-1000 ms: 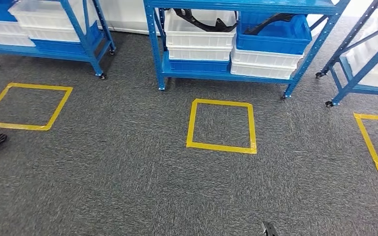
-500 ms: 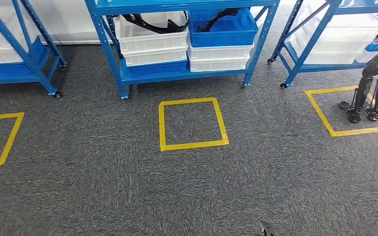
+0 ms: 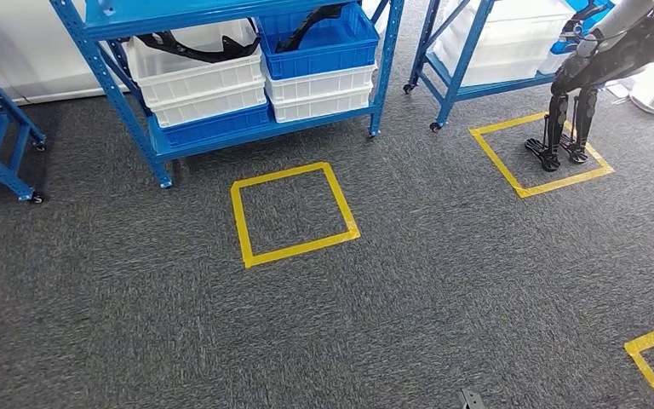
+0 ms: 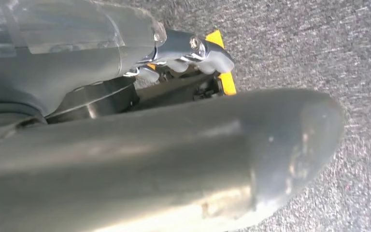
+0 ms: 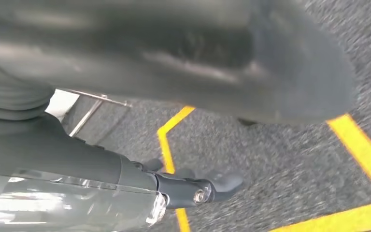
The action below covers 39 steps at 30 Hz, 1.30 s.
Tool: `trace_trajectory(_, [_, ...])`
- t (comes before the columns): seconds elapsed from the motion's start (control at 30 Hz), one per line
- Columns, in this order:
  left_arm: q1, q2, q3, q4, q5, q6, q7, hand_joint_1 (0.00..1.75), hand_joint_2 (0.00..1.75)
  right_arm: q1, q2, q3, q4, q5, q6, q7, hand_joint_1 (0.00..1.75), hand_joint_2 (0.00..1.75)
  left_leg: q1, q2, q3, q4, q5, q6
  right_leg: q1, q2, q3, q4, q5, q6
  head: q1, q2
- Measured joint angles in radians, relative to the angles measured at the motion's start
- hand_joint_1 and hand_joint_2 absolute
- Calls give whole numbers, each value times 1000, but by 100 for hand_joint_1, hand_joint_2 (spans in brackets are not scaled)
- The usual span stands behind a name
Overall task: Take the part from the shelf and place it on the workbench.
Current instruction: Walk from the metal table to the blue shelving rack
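On the grey carpet floor (image 3: 392, 324), both hands hang empty: left hand (image 4: 183, 60) and right hand (image 5: 193, 186), fingers apart. Approach step; next, walk to the blue metal shelf (image 3: 162, 145) holding the black curved part (image 3: 189, 47).

Open carpet (image 3: 375, 324) before shelf (image 3: 221, 136)

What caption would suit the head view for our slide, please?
Blue shelf of bins behind a yellow floor square; another robot stands right.
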Motion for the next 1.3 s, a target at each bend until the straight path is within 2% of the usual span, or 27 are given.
trace_trajectory(0.07, [-1, 0, 0, 0, 1, -3, 1, 0, 0, 3, 0, 3, 1, 0, 0, 0, 0, 0, -1, -8, -1, 0, -1, 5, -2, -3, 4, -5, 6, 7, -4, 0])
trace_trajectory(0.2, [-1, 0, 0, 0, 1, -4, 1, 0, 0, 4, 0, 5, 1, 0, 0, 0, 0, 0, -2, -13, -2, -2, -1, 8, -3, -7, 7, -6, 12, 10, -4, 0])
trace_trajectory(0.27, [-1, 1, 0, 0, 2, -8, 3, 0, 0, 4, 0, 8, 1, 0, 0, 0, 0, 0, 2, -22, 11, -25, 0, 19, -5, -7, 5, 5, 19, 17, -8, 0])
trace_trajectory(0.3, [-2, 2, 0, 0, 3, -11, 4, 0, 0, 4, 0, 11, 1, 0, 1, 0, 0, 0, 6, -31, 24, -44, 4, 24, -8, 4, -1, 21, 19, 22, -10, 0])
trace_trajectory(0.33, [-2, 1, 0, 0, 5, -15, 4, 0, 0, 5, -2, 15, 1, -2, 2, 0, 0, 0, 15, -48, 41, -63, 6, 23, -16, 21, -38, 87, -4, 34, -10, 0])
trace_trajectory(0.4, [2, -2, 0, 0, 7, -21, 5, 0, 0, 8, -6, 23, 1, -7, 3, 1, 0, 0, 35, -80, 68, -78, 5, 6, -35, 55, -114, 202, -37, 58, -6, 0])
trace_trajectory(0.43, [5, -4, 0, 0, 8, -23, 6, 0, 0, 9, -8, 26, 1, -11, 3, 1, 0, 0, 47, -92, 80, -79, -2, -8, -47, 60, -141, 228, -37, 72, -4, 0])
trace_trajectory(0.5, [11, -3, 0, 0, 8, -23, 7, 0, 0, 9, -8, 30, 1, -14, 3, 2, 0, 0, 63, -97, 105, -76, -23, -37, -68, 46, -107, 118, 38, 94, 3, 0])
trace_trajectory(0.53, [13, -1, 0, 1, 9, -23, 7, 0, 0, 8, -5, 33, 1, -15, 3, 2, 0, 0, 69, -97, 118, -73, -36, -53, -73, 35, -90, 65, 58, 101, 12, 0])
trace_trajectory(0.57, [13, 0, 0, 1, 10, -23, 9, 0, 0, 5, -3, 36, 1, -17, 2, 3, 0, 0, 71, -94, 128, -70, -49, -67, -75, 28, -80, 32, 65, 96, 21, 0])
trace_trajectory(0.6, [13, 2, 0, 1, 11, -23, 11, 0, 0, 2, -1, 39, 1, -19, 2, 4, 0, 0, 70, -89, 139, -70, -61, -78, -74, 26, -77, 23, 58, 85, 24, 0])
trace_trajectory(0.67, [10, 3, 0, 1, 13, -23, 16, 0, 0, -4, -1, 42, 1, -24, 0, 7, 0, 0, 73, -81, 145, -50, -61, -92, -67, 45, -71, 39, 27, 43, 12, 0])
trace_trajectory(0.7, [6, 3, 0, 0, 14, -23, 19, 0, 0, -5, -2, 43, 1, -27, 0, 8, 0, 0, 76, -83, 129, -6, -43, -97, -65, 54, -61, 41, 17, 30, 0, 0])
trace_trajectory(0.73, [2, 2, 0, 0, 16, -23, 21, 0, 0, -5, -3, 44, 0, -29, -1, 8, 0, 0, 78, -89, 90, 65, -18, -100, -63, 61, -47, 39, 5, 20, -9, 0])
trace_trajectory(0.77, [-1, 1, 0, -1, 17, -23, 23, 0, 0, -6, -4, 46, 0, -32, -1, 9, 0, 0, 77, -97, 35, 148, -1, -99, -60, 68, -29, 33, -5, 11, -17, 0])
trace_trajectory(0.8, [-3, 1, 0, -1, 17, -23, 23, 0, 0, -5, -5, 48, 0, -35, -1, 9, 0, 0, 73, -104, -23, 225, -5, -95, -56, 72, -10, 24, -15, 2, -25, 0])
trace_trajectory(0.83, [-6, 0, 0, -2, 18, -24, 23, 0, 0, -5, -6, 50, 0, -37, -1, 9, 0, 0, 67, -107, -76, 277, -35, -89, -52, 77, 11, 14, -25, -3, -30, 0])
trace_trajectory(0.87, [-9, 0, 0, -2, 18, -24, 23, 0, 0, -4, -6, 52, 0, -40, -2, 10, 0, 0, 60, -108, -118, 303, -82, -82, -47, 84, 34, 5, -36, -8, -33, 0])
trace_trajectory(0.93, [-14, 0, 0, -3, 19, -24, 22, 0, 0, 0, -7, 56, 1, -44, -2, 10, 0, 0, 45, -109, -167, 288, -165, -64, -37, 99, 85, -12, -58, -14, -35, 0])
trace_trajectory(0.97, [-15, 0, 0, -4, 19, -24, 21, 0, 0, 1, -7, 58, 1, -46, -2, 10, 0, 0, 36, -112, -179, 253, -168, -50, -32, 107, 112, -19, -70, -15, -37, 0])
trace_trajectory(1.0, [-15, 0, 0, -4, 19, -24, 21, 0, 0, 2, -7, 61, 1, -46, -2, 11, 0, 0, 28, -123, -184, 203, -125, -33, -27, 115, 136, -25, -83, -15, -38, 0])
trace_trajectory(1.07, [-11, 2, 0, -4, 19, -24, 23, 0, 0, 1, -3, 66, 1, -46, -2, 11, 0, 0, 5, -157, -190, 98, 43, 0, -19, 130, 177, -27, -113, -10, -38, 0])
trace_trajectory(1.1, [-7, 3, 0, -4, 20, -24, 24, 0, 0, -2, -2, 67, 1, -47, -2, 11, 0, 0, -4, -168, -189, 68, 115, 8, -16, 139, 194, -27, -132, -9, -36, 0])
trace_trajectory(1.13, [-3, 5, -1, -3, 21, -23, 25, 0, 0, -7, 0, 68, 1, -47, -1, 11, 0, 0, -11, -169, -186, 56, 151, 11, -13, 149, 209, -29, -150, -8, -33, 0])
trace_trajectory(1.2, [-5, 5, -1, -4, 23, -21, 24, 0, 0, -16, -2, 70, -1, -47, -1, 12, 0, 0, -12, -154, -168, 54, 151, 10, -12, 162, 237, -40, -176, -7, -34, 0])
trace_trajectory(1.27, [-14, 2, -1, -7, 23, -20, 22, 0, 0, -23, -4, 72, -2, -47, -1, 11, 0, 0, -9, -139, -153, 41, 139, 20, -12, 130, 231, -7, -205, 2, -33, 0])
trace_trajectory(1.3, [-14, 0, -2, -8, 23, -20, 22, 0, 0, -25, -6, 74, -3, -47, -1, 11, 0, 0, -6, -130, -149, 37, 134, 24, -12, 104, 203, 45, -232, 7, -29, 0])
